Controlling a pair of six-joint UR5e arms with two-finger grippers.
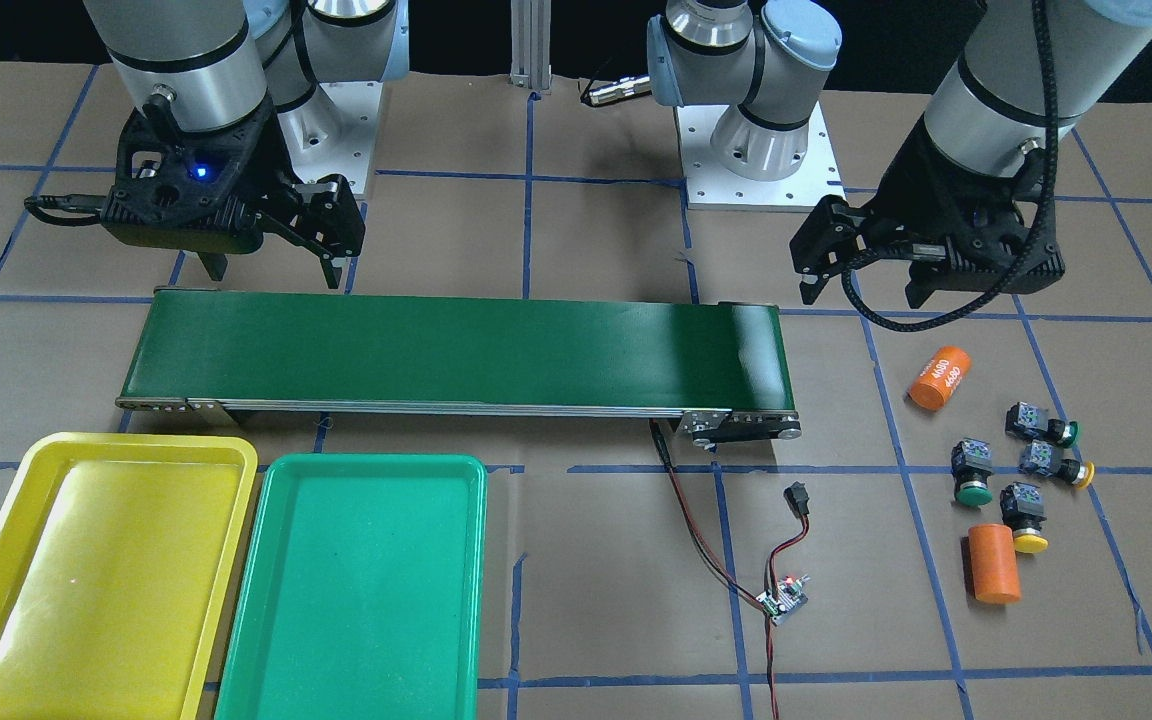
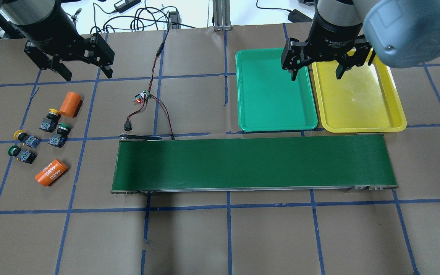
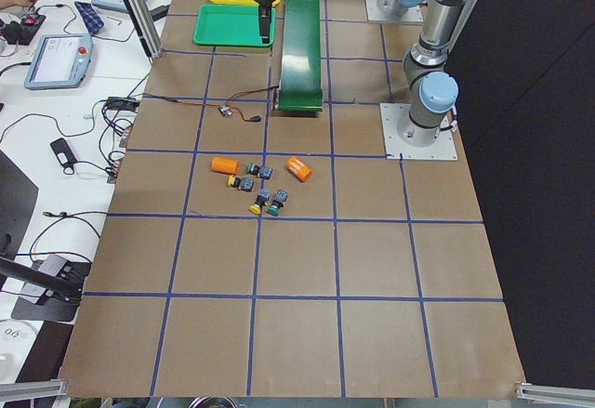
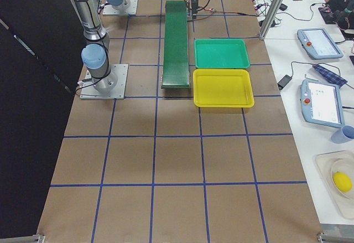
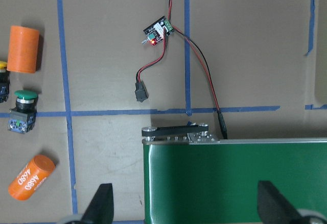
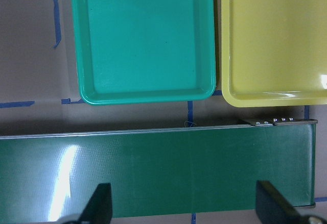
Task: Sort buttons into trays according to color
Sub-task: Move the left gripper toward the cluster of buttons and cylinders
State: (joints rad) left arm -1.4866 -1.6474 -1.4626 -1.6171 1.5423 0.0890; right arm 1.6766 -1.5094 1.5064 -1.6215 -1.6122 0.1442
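Observation:
Four buttons lie loose on the paper at my left end of the table: two yellow-capped (image 2: 49,120) (image 2: 25,138) and two green-capped (image 2: 60,134) (image 2: 20,153). My left gripper (image 2: 88,75) hangs open and empty above and beyond them; its wrist view shows one green button (image 5: 23,113) at the left edge. The green tray (image 2: 269,99) and yellow tray (image 2: 361,103) lie side by side, both empty, beyond the belt's right end. My right gripper (image 2: 315,74) hangs open and empty over the belt's right part, also seen in the front view (image 1: 271,265).
A long dark-green conveyor belt (image 2: 254,162) runs across the table's middle. Two orange cylinders (image 2: 70,104) (image 2: 51,172) lie beside the buttons. A small circuit board (image 2: 142,97) with red and black wires lies beyond the belt's left end.

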